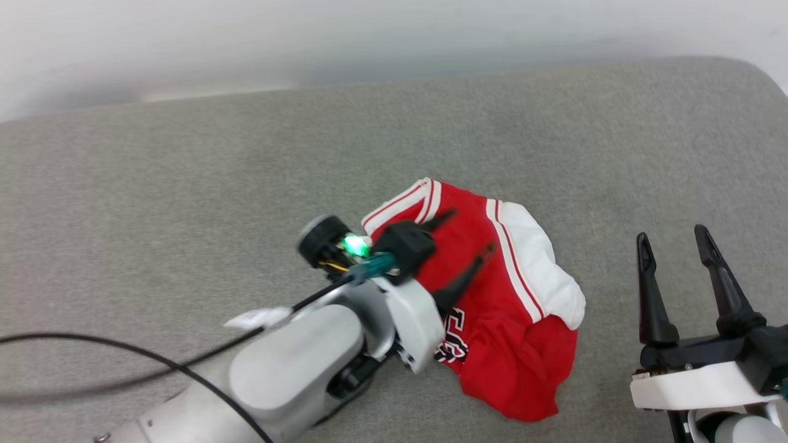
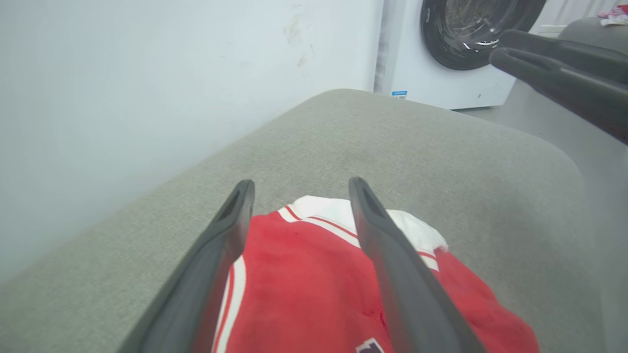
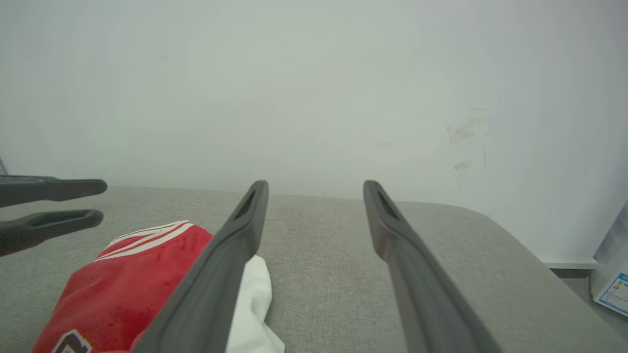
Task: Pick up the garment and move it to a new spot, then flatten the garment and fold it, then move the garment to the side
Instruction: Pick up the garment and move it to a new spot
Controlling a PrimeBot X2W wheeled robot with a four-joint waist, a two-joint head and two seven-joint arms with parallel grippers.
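Observation:
The garment (image 1: 505,344) is a red shirt with a white sleeve and red-and-white striped trim. It lies crumpled in a heap on the grey cushioned surface (image 1: 184,184), with part of its black lettering showing. My left gripper (image 1: 474,229) is open just over the heap's upper left part, and its fingers grip nothing. In the left wrist view the garment (image 2: 304,274) lies under and between the spread fingers of that gripper (image 2: 300,183). My right gripper (image 1: 672,234) is open to the right of the garment, apart from it. In the right wrist view the garment (image 3: 127,274) shows at the lower left, beside this gripper (image 3: 316,184).
A pale wall runs along the far edge of the grey surface. A white washing machine (image 2: 441,59) with a dark round door stands beyond the surface's rounded end. Bare grey surface stretches left of and behind the garment. A black cable (image 1: 123,351) trails from my left arm.

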